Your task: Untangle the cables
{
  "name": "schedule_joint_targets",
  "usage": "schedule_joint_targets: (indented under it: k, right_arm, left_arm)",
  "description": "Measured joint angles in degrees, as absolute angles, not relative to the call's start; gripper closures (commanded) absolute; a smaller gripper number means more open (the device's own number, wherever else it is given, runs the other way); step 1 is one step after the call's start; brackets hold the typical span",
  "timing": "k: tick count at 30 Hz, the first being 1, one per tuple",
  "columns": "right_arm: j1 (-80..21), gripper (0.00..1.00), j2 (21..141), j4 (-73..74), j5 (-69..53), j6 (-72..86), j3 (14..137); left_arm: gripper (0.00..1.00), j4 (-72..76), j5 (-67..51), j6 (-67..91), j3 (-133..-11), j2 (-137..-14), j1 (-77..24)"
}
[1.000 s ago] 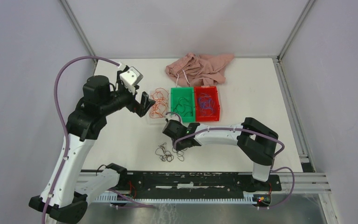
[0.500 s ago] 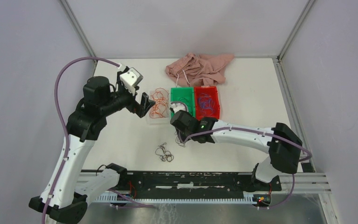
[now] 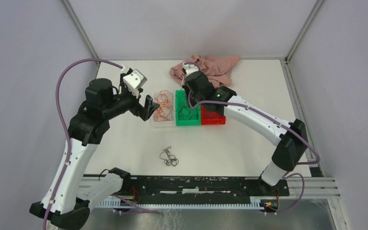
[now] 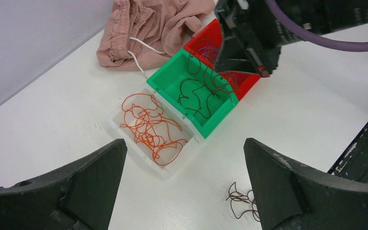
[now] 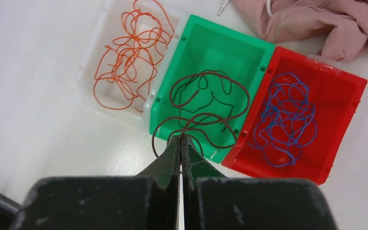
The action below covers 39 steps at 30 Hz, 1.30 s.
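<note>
Only the right wrist view shows the right pincer clenched on a curly dark-brown wire, looped just beyond its tips above the green plastic bin. Left pincer gapes empty; thin orange wires lie ahead of it.

no readable text, labels, brands or numbers anywhere

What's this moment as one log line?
right gripper: shut on brown cable over green bin | left gripper: open, empty | dark tangle: on table

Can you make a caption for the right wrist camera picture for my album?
The right fingers pinch a curly brown cable above the green bin.
</note>
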<state>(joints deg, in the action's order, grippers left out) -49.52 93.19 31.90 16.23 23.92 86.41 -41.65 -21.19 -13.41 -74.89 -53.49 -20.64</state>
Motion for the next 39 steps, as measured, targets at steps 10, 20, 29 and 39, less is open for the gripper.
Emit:
schedule_joint_targets:
  k: [10,20,29,39]
  right_arm:
    - [-45.45,0.72,110.56,32.88,15.29,19.62,96.42]
    - [-45.25,0.48,110.63,34.61,15.68,17.65,96.71]
    - [-54.0,0.39,93.97,27.86,6.96,17.5,78.78]
    - [-70.54,0.39,97.1,24.36,-0.47,20.78,70.41]
  left_arm:
    - [0.01,-41.69,-21.17,-13.39,-75.05,-54.26,-20.64]
    - [0.01,-42.7,-21.12,-13.37,-75.81,-55.27,-20.64]
    - [0.01,-43.16,-20.91,-13.06,-76.23,-57.17,-19.51]
    - [0.01,-43.16,-20.38,-12.27,-76.23,-58.11,-17.04]
